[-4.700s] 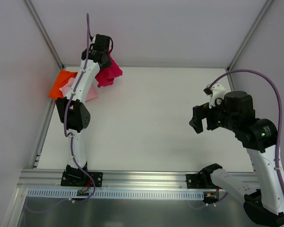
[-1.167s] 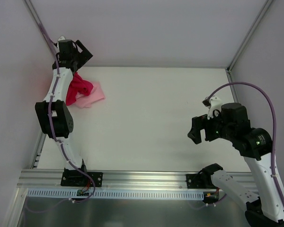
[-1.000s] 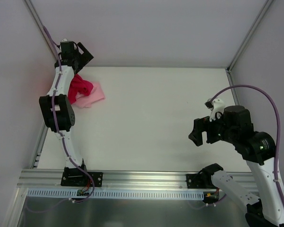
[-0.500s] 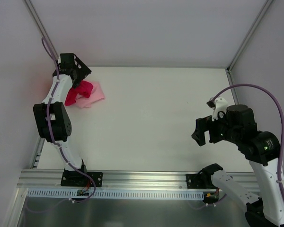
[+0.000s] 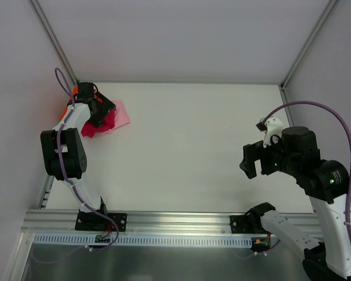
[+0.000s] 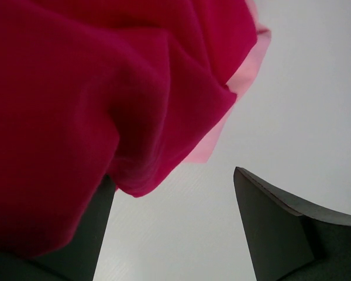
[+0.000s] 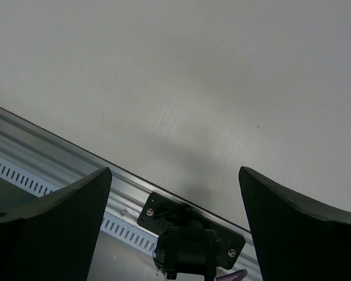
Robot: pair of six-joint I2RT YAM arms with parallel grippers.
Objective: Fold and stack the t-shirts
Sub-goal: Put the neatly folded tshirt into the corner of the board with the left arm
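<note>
Left claw [image 6: 172, 175]: standing spread, crimson t-shirt [image 6: 76, 105] draping over one finger, pink t-shirt [image 6: 206, 151] lying beneath. Right claw [image 7: 174, 170]: hanging spread above desk [image 7: 222, 70].

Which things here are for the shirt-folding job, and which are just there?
For the job: crimson shirt, pink shirt, orange shirt, left pincer, right pincer.
Just there: metal rail, purple cable.

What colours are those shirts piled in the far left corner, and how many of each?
crimson shirt: 1
light pink shirt: 1
orange shirt: 1, mostly hidden behind the arm
Total: 3 shirts
</note>
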